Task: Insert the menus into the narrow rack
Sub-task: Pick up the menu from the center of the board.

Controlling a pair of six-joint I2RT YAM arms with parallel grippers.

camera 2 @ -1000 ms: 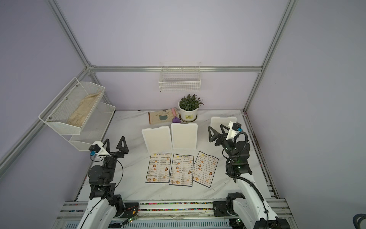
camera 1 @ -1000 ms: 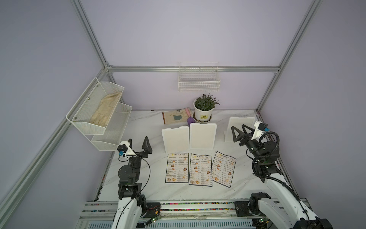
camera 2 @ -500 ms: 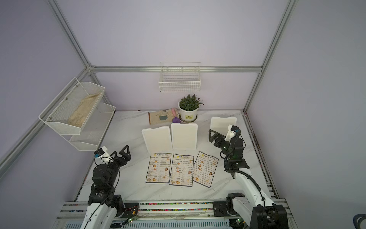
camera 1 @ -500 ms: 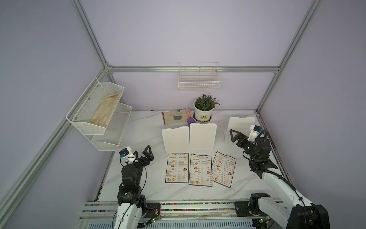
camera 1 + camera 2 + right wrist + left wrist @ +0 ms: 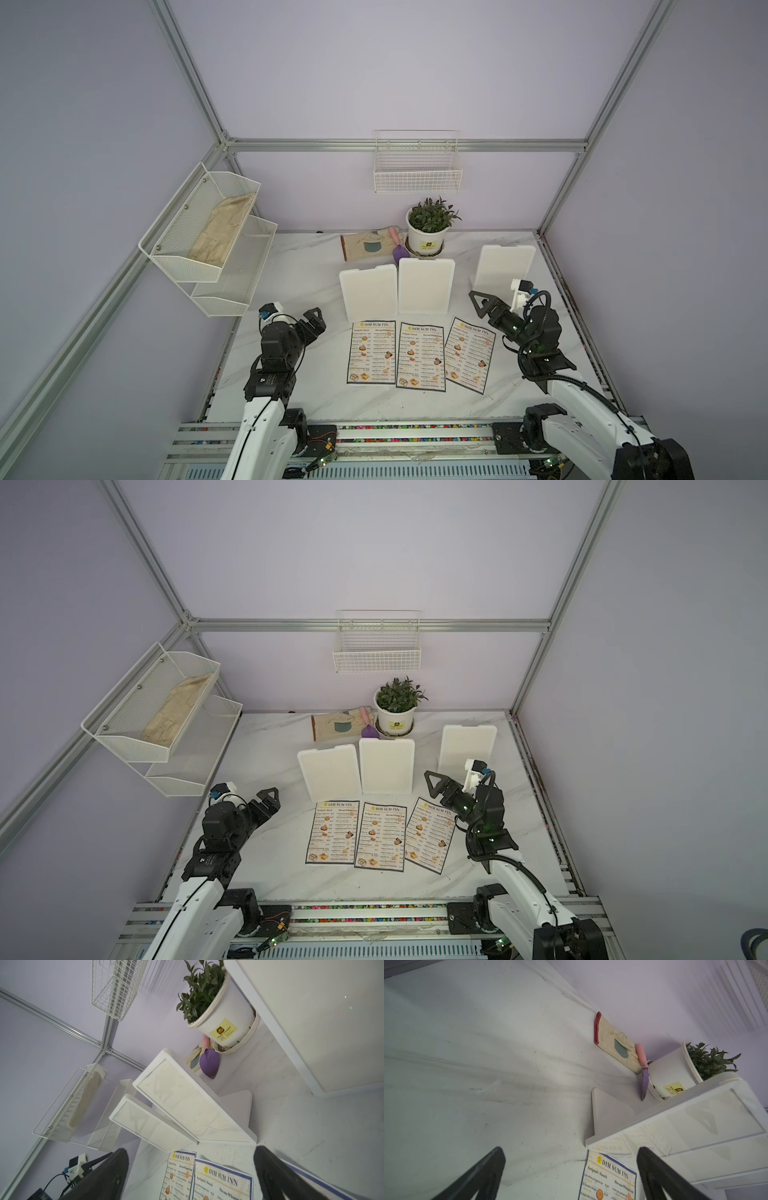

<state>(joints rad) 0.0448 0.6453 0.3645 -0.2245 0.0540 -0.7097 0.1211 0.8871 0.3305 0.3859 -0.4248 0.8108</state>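
Paper menus [image 5: 420,356] lie flat between left pincer [image 5: 312,322] and right pincer [image 5: 484,306], touching neither.

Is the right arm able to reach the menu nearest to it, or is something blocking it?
Probably yes. The open right claw hangs close by the top of the rightmost menu, with nothing between them or on top. The sheet lies flat on the table, so pinching may be tricky.
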